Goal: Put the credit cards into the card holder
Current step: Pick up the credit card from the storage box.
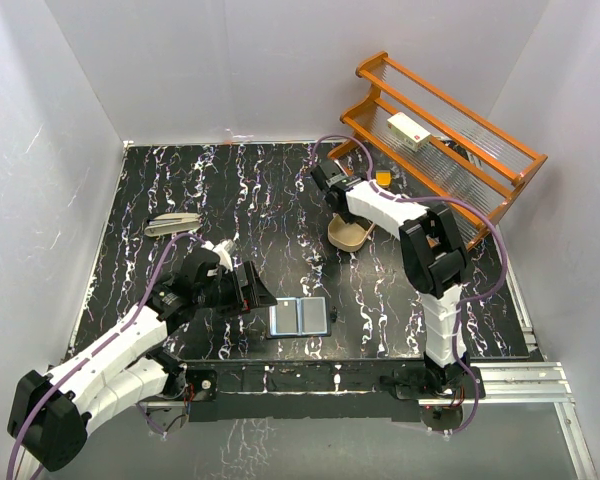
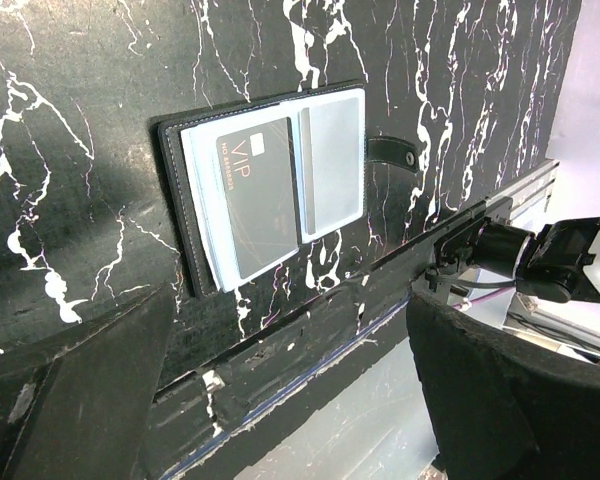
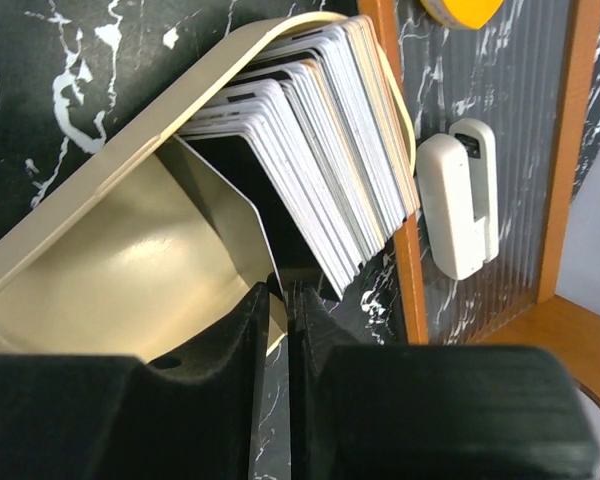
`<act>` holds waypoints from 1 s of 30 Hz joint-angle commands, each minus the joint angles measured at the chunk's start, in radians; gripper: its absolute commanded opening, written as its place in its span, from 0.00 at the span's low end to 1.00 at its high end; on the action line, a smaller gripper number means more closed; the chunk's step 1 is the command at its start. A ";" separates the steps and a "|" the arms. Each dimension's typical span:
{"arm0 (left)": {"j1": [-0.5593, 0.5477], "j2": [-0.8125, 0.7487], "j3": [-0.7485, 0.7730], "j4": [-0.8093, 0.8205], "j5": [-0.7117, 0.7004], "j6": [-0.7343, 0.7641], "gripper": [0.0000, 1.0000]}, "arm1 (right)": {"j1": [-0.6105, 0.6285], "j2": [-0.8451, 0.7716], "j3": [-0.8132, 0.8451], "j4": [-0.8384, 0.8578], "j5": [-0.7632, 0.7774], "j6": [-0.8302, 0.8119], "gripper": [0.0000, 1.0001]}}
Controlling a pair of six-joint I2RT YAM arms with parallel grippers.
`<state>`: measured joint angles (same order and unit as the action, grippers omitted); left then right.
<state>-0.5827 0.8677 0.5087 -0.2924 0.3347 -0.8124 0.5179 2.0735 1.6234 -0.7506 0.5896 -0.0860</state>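
Pinched almost together, my right gripper point(image 3: 280, 295) was clamped on the lower corner of one loose card point(image 3: 235, 235), a thin stiff sheet leaning away from the rest. My left gripper point(image 2: 295, 345) hung with its fingers wide apart near the card holder point(image 2: 270, 190).

I judged this the picking step. The next move called for drawing that card straight out without dragging its neighbours, then carrying it across.

Around me lay the glossy black, white-veined table point(image 1: 230, 190) and the orange wooden rack point(image 1: 450, 130) with ribbed clear shelves. The smooth cream oval tray point(image 3: 100, 270) held the credit cards point(image 3: 320, 150) fanned on edge. The stitched black holder lay open near the front edge, a dark VIP card point(image 2: 255, 195) in one clear pocket.
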 commanded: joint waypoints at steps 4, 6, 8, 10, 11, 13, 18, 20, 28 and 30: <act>-0.003 -0.011 -0.009 -0.001 0.036 -0.016 0.97 | 0.009 -0.102 0.019 -0.050 -0.088 0.060 0.00; -0.003 -0.007 -0.009 0.001 0.039 -0.015 0.97 | 0.014 -0.113 0.016 -0.070 -0.095 0.075 0.00; -0.005 -0.003 -0.013 0.002 0.040 -0.013 0.97 | 0.020 -0.125 0.008 -0.086 -0.094 0.083 0.00; -0.003 0.002 -0.017 0.004 0.042 -0.015 0.97 | 0.026 -0.139 0.000 -0.094 -0.096 0.086 0.00; -0.003 0.003 -0.020 0.007 0.045 -0.017 0.97 | 0.028 -0.145 -0.002 -0.099 -0.095 0.089 0.00; -0.003 0.003 -0.025 0.012 0.047 -0.022 0.97 | 0.031 -0.159 0.002 -0.113 -0.100 0.097 0.00; -0.003 0.009 -0.034 0.029 0.061 -0.042 0.95 | 0.042 -0.199 0.001 -0.136 -0.160 0.136 0.00; -0.003 0.009 -0.038 0.043 0.071 -0.057 0.94 | 0.049 -0.223 -0.008 -0.139 -0.196 0.159 0.00; -0.005 0.004 -0.034 0.072 0.097 -0.132 0.90 | 0.070 -0.384 -0.096 -0.130 -0.361 0.249 0.00; -0.004 -0.005 -0.034 0.091 0.107 -0.157 0.87 | 0.074 -0.443 -0.139 -0.101 -0.444 0.262 0.00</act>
<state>-0.5827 0.8803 0.4725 -0.2298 0.3931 -0.9108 0.5808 1.7622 1.5291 -0.8925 0.2932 0.1150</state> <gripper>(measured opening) 0.892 0.009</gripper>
